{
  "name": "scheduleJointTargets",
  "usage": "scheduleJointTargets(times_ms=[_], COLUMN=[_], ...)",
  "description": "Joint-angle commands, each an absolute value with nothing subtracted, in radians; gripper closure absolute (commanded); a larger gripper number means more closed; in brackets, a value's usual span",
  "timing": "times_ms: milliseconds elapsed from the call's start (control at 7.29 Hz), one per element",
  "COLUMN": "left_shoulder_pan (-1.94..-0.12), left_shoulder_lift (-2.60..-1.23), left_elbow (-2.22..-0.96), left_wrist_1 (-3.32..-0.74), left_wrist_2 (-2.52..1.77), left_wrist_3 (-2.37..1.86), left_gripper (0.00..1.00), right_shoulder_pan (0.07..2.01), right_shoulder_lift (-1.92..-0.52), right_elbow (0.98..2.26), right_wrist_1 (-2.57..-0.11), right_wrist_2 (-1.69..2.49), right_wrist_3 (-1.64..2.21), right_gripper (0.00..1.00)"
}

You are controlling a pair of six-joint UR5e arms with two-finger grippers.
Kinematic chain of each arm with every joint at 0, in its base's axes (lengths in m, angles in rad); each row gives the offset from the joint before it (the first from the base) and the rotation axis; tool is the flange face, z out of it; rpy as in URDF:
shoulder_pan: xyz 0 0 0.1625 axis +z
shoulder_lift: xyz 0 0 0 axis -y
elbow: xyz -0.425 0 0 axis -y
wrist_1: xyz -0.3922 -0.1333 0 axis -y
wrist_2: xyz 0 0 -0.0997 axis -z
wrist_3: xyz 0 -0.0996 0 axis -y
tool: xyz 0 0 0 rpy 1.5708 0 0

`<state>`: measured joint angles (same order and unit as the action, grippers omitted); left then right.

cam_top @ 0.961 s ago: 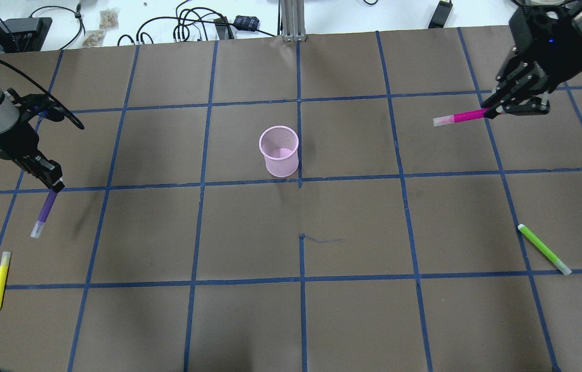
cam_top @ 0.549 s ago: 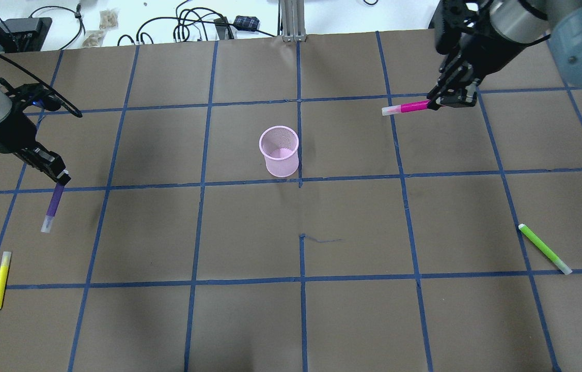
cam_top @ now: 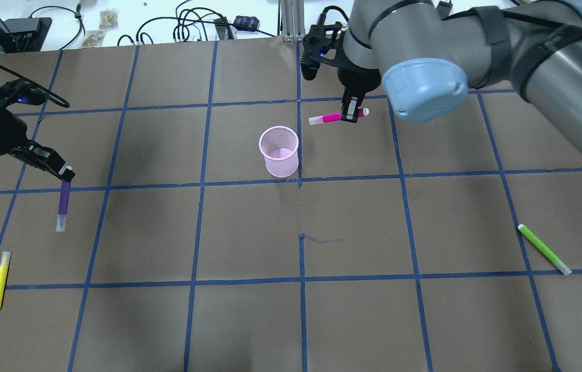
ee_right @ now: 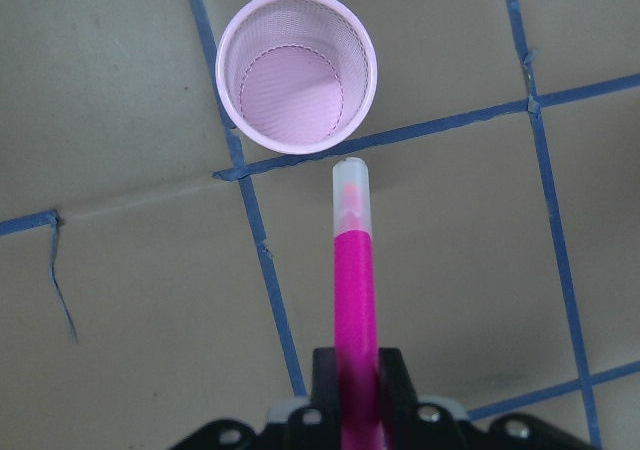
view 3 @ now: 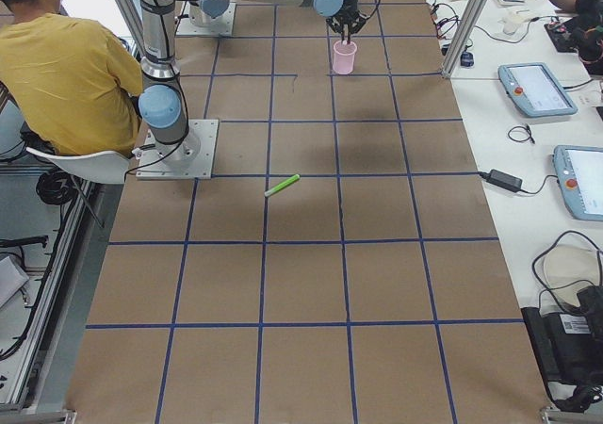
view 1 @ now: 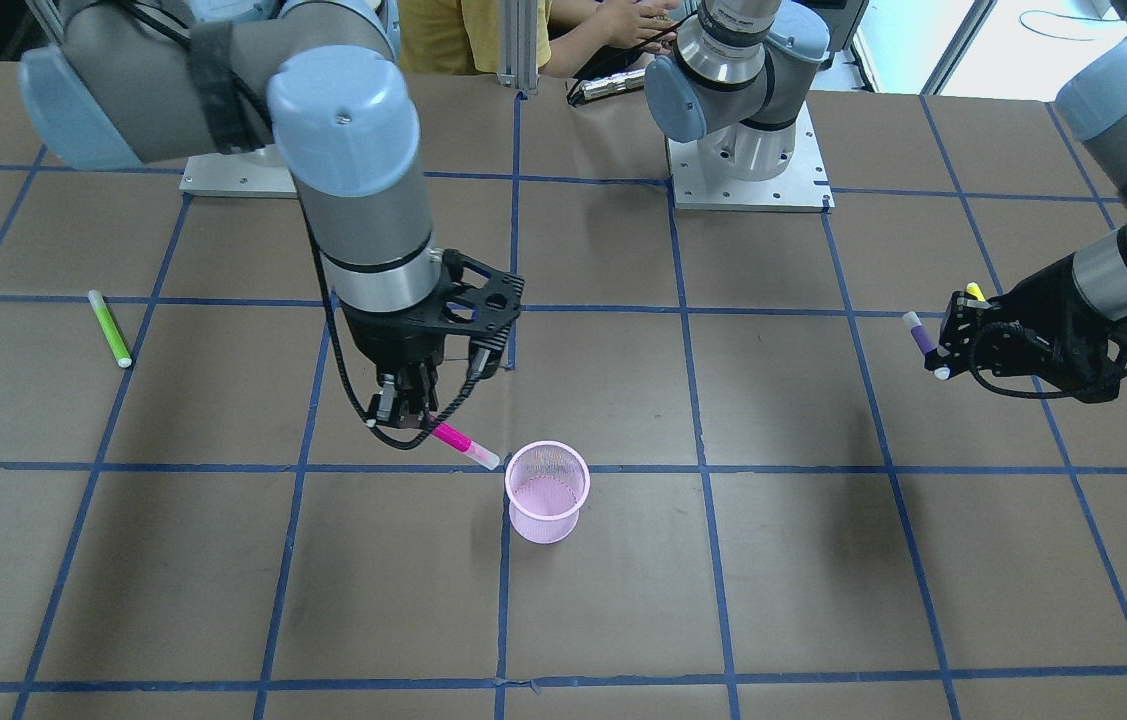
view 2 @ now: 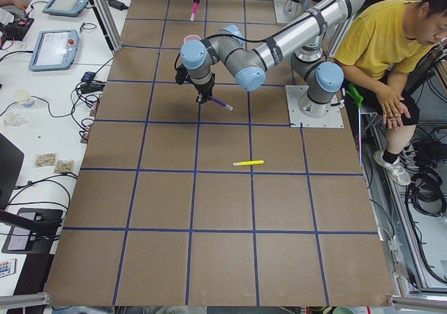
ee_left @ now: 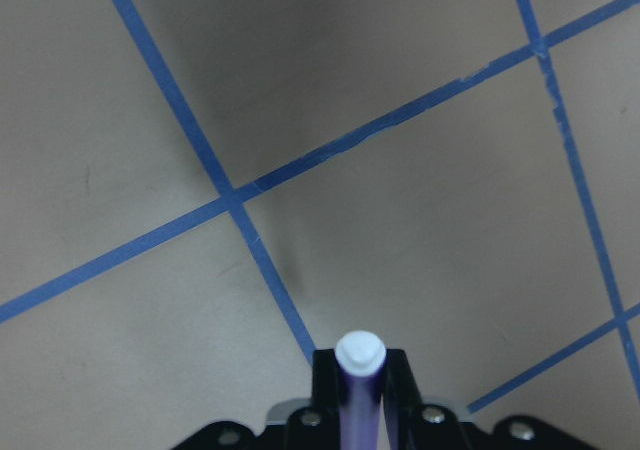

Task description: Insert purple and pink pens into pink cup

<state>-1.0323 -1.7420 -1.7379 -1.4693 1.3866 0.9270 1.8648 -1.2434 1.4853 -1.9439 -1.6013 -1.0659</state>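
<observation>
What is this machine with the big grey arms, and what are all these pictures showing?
It is a robot: two arms at a table, each ending in a two-finger gripper. The pictures show one moment: from above, from across the table, from both table ends, and from a camera on each wrist. The right gripper holds a pink pen, tip close to a pink mesh cup but not inside. The left gripper holds a purple pen farther off. A yellow pen and a green pen lie on the table.
</observation>
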Motion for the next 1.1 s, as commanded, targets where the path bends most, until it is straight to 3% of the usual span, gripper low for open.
scheduleJointTargets(times_ms=[0, 686, 961], left_shoulder_pan=[-1.006, -0.999, -0.997], left_shoulder_lift=[-1.740, -1.724, -1.704], left_elbow=[-1.738, -1.726, -1.732], left_wrist_1=[-1.473, -1.497, -1.502], left_wrist_2=[1.332, 1.220, 1.198], left_wrist_3=[0.931, 0.937, 0.946], left_gripper=[1.00, 1.00, 1.00], right_shoulder_pan=[1.960, 2.022, 2.048], right_shoulder_lift=[-1.125, -1.043, -1.013], right_elbow=[1.358, 1.319, 1.318], right_wrist_1=[-1.883, -1.852, -1.856], right_wrist_2=[-1.702, -1.813, -1.827], right_wrist_3=[-1.036, -1.020, -1.019], right_gripper=[0.90, 0.87, 0.79])
